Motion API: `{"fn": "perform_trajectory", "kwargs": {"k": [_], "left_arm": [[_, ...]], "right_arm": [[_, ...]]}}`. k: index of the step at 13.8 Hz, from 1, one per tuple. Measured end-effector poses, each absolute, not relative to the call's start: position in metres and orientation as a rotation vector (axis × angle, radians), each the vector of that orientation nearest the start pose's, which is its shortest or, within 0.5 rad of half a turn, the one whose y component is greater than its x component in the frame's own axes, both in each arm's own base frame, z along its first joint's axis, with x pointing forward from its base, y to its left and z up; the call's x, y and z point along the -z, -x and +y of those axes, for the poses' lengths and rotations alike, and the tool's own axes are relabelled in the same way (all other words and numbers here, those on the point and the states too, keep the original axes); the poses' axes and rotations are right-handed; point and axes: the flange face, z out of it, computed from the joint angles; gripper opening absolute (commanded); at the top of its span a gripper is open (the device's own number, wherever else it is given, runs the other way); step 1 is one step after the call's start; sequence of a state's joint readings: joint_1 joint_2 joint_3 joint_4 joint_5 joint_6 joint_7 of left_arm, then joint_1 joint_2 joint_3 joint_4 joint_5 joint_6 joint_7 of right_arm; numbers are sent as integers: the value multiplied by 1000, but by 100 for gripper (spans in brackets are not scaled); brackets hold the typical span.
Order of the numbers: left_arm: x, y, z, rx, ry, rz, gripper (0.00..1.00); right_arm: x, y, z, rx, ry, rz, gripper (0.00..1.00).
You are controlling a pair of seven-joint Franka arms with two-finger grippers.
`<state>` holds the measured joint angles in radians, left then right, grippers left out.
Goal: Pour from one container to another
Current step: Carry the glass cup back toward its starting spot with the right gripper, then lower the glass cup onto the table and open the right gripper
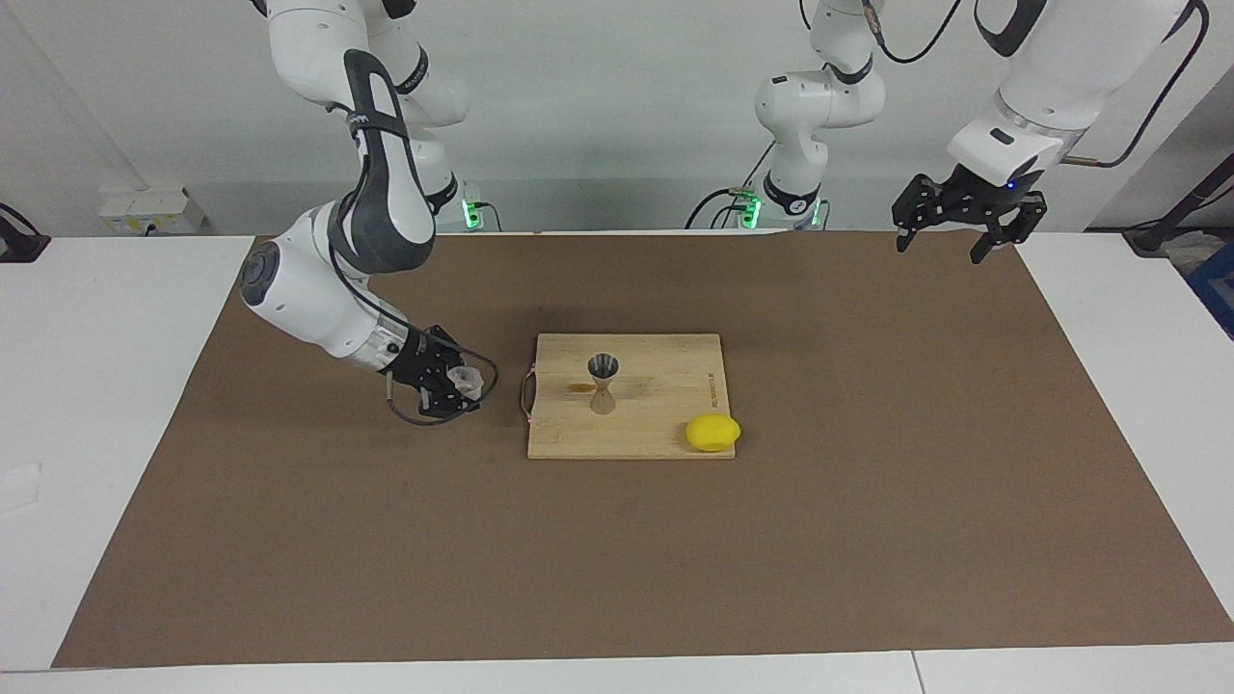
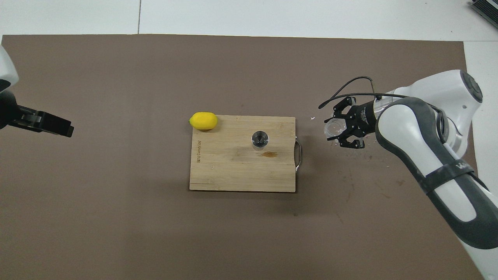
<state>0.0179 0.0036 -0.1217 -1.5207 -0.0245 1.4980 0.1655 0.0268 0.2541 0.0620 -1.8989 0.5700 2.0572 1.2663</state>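
Facing view: the right gripper [image 1: 453, 384] is low over the mat [image 1: 289, 501], beside the board [image 1: 656, 434], closed around the clear cup [image 1: 467, 379]. The jigger [image 1: 603, 383] stands upright on the board, well apart from the cup. A lemon [image 1: 712, 433] lies at the board's corner. The left gripper [image 1: 967, 217] waits, open, above the mat's edge.

High cam facing robots, overhead cam looking steeply down, both share cutting board [image 1: 629, 395] [image 2: 241, 153].
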Motion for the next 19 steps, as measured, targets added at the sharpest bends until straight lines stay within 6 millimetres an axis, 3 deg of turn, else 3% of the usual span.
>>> {"fn": "perform_trajectory", "kwargs": {"k": [3,8,10,15,17,19], "left_arm": [[-640,-545,-59,-40,3138,427,100],[-640,-545,-59,-40,3138,427,100],[-640,-545,-59,-40,3138,427,100],[-640,-545,-59,-40,3138,427,100],[-640,-545,-59,-41,3138,427,100],[-640,-545,-59,-41,3138,427,100]], "right_arm": [[-363,-601,55,-593,1978,1848,0],[-329,-586,6,-664,1873,1845,5],[-312,-579,-14,-688,1829,1834,12],[-293,-569,-14,-708,1781,1860,27],[-287,-567,-11,-695,1785,1871,37],[-281,-562,-10,-691,1784,1886,66]]}}
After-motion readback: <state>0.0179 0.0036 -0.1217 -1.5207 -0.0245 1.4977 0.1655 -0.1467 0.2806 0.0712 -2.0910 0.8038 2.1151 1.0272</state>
